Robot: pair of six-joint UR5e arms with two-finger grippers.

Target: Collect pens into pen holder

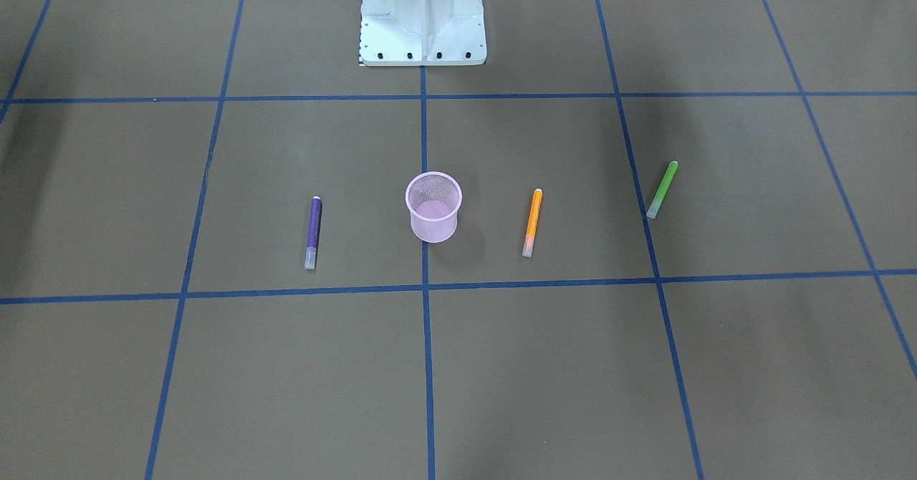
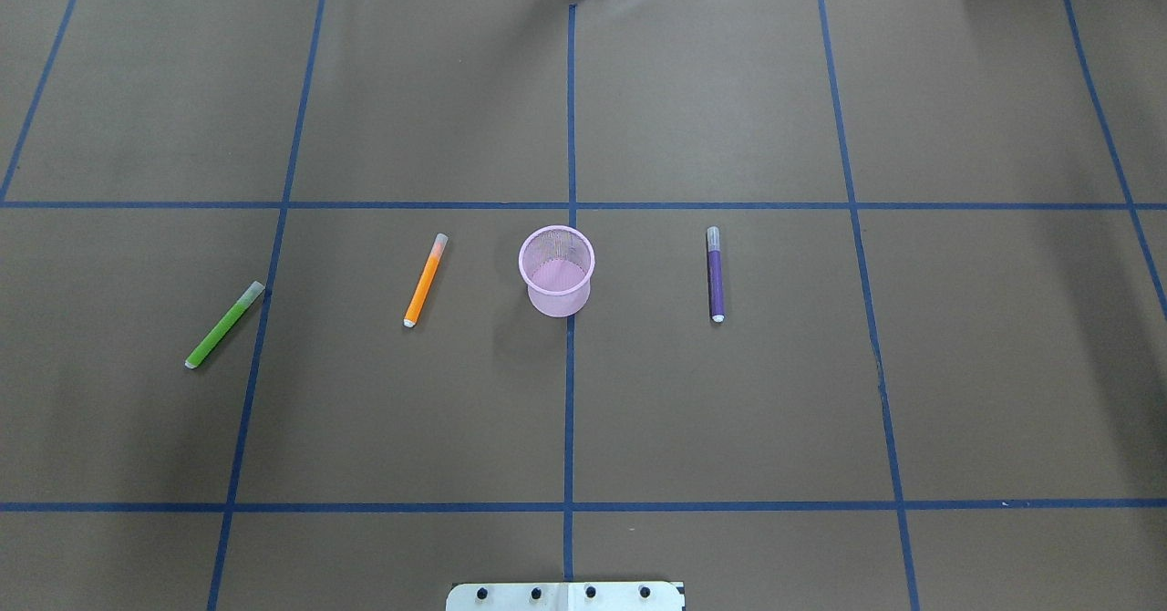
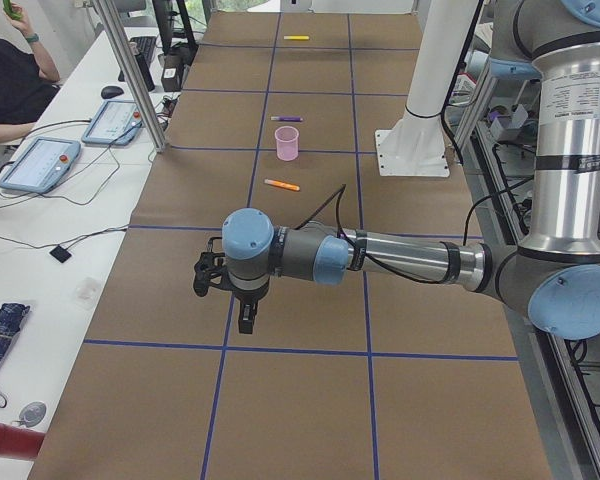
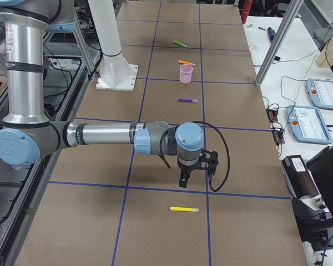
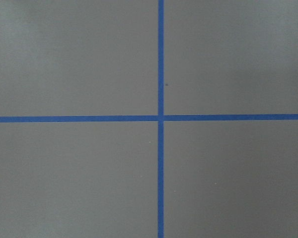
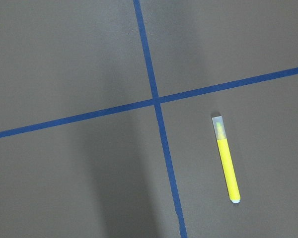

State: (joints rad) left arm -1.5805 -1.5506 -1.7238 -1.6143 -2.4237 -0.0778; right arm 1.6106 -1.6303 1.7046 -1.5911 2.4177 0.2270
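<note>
The pink mesh pen holder stands upright and empty at the table's middle. The purple pen lies to its right, the orange pen to its left, and the green pen further left. The yellow pen lies flat beside a tape crossing, far from the cup at the table's right end. My right gripper hangs over the table just short of the yellow pen. My left gripper hangs above the table's left end, over a tape crossing. I cannot tell whether either is open or shut.
The white robot base stands at the table's near edge. Blue tape lines grid the brown table. Side desks hold tablets, aluminium posts stand at the table's far edge, and an operator sits there.
</note>
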